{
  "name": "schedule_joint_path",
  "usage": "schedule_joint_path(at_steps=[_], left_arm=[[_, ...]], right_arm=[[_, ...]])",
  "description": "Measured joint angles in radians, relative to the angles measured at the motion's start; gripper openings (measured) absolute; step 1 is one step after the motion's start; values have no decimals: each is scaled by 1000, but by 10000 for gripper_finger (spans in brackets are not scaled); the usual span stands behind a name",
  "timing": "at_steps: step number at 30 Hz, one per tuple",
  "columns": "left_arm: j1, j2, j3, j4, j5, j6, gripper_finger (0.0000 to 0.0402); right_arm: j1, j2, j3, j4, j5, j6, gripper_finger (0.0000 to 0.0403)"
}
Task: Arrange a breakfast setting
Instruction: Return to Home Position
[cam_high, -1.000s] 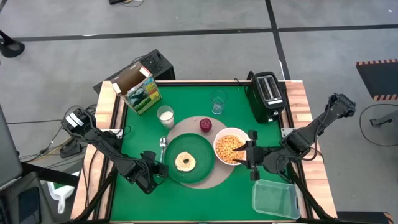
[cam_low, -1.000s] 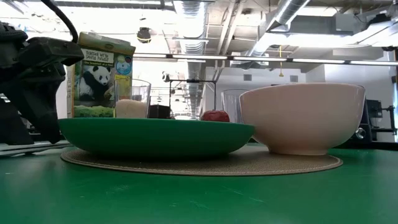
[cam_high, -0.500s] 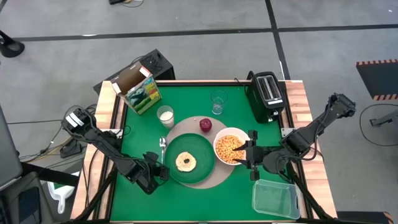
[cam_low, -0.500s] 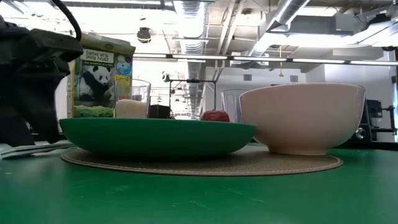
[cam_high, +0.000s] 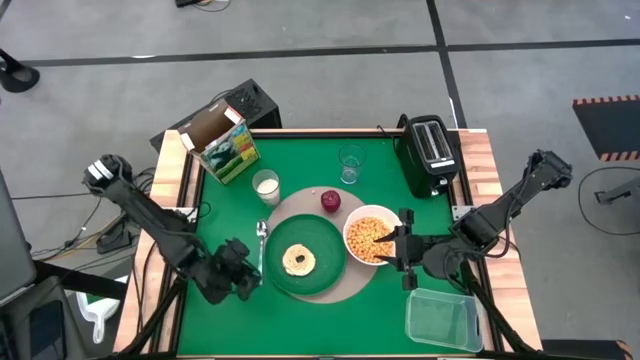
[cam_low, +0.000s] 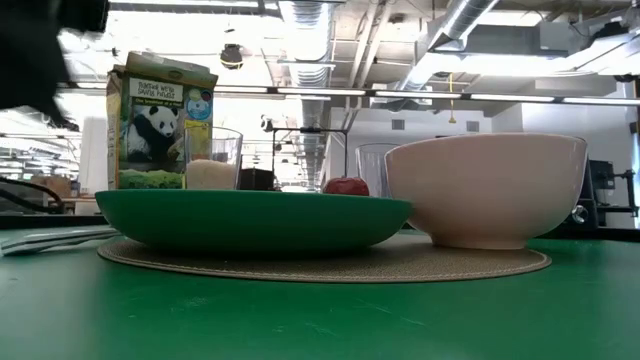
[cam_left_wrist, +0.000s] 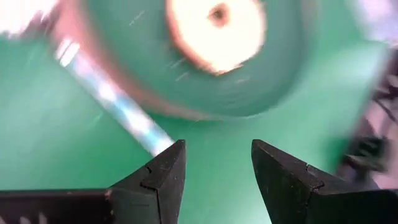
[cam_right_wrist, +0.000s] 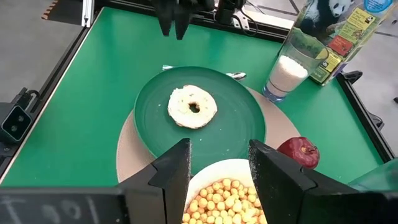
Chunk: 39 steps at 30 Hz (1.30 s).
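A round tan mat carries a dark green plate with round toast, a white bowl of cereal, and a red fruit. A silver spoon lies flat on the table along the plate's left side. A small milk glass and a clear glass stand behind the mat. My left gripper is open and empty near the spoon's near end, above the table. My right gripper is open at the bowl's right side; in its wrist view the bowl shows between the fingers.
A green-and-yellow cereal box stands at the far left and a black toaster at the far right. A clear plastic container sits at the near right corner. Bare green table lies in front of the mat.
My left gripper has risen from the table beside the plate, leaving the low view upward, and has drawn back a little toward the table's left and near edges. The spoon stays lying on the table.
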Motion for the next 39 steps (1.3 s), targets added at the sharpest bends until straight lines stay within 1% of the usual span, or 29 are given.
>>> schedule_joint_path(at_steps=[3,6,8,9,12,14,17,20,22,23,26,28,30,34,36,39], left_arm=[[0,-61,0,85,-98,233,169],[15,-99,0,193,-212,506,169],[36,-107,1,271,-257,665,169],[51,-107,1,303,-259,746,169],[104,-106,1,384,-212,985,167],[147,-103,0,438,-169,1119,158],[215,-103,-13,559,-54,1332,132],[286,-115,-46,687,88,1495,98],[338,-134,-86,779,170,1564,74],[362,-146,-108,812,191,1582,63],[430,-194,-186,921,205,1595,33],[464,-227,-233,988,206,1595,17],[490,-254,-261,1017,214,1594,5],[527,-291,-284,1023,219,1594,4],[538,-296,-290,1022,219,1594,3],[548,-297,-291,991,221,1603,1]], right_arm=[[-21,0,0,4,-1,-1,189],[-38,0,0,2,-1,1,189],[-46,0,0,3,-1,1,189],[-51,0,0,3,-1,2,189],[-56,0,0,10,-2,9,186],[-57,0,0,14,-6,9,179],[-57,0,0,11,-20,9,163],[-56,-4,0,8,-56,10,141],[-53,-14,-1,8,-58,10,124],[-53,-23,-1,7,-59,10,115],[-47,-58,-3,-10,-83,-6,88],[-49,-89,-25,17,-113,-38,70],[-56,-137,-81,69,-164,-74,54],[-107,-269,-213,178,-263,-104,27],[-137,-355,-289,213,-292,-105,20],[-197,-493,-405,275,-356,-111,23]])
